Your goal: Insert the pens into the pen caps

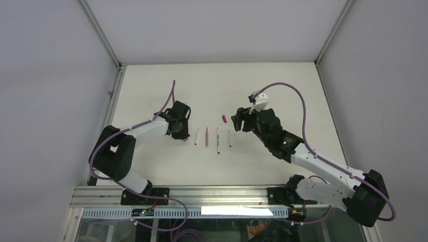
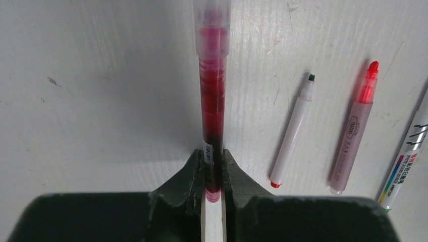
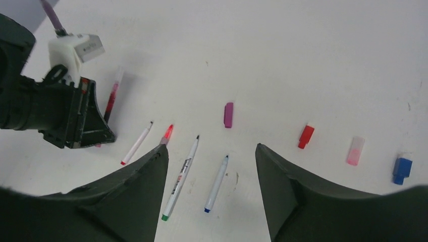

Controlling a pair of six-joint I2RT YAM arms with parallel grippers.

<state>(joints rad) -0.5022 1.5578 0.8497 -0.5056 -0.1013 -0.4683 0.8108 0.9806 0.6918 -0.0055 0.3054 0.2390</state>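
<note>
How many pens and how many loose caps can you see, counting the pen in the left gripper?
Pens lying on the table: 4 (red-ended white pen, pink pen, green-ended white pen, blue-ended white pen)
Pen in the left gripper: 1 (dark red pen)
Loose caps: 4 (magenta cap, red cap, pale pink cap, blue cap)
Total: 9

table: white, matte, flat
scuff: small dark mark on the table surface
walls: plain grey panels, three sides
corner posts: metal, rising from the far corners
near edge: aluminium rail, slotted cable duct just below
</note>
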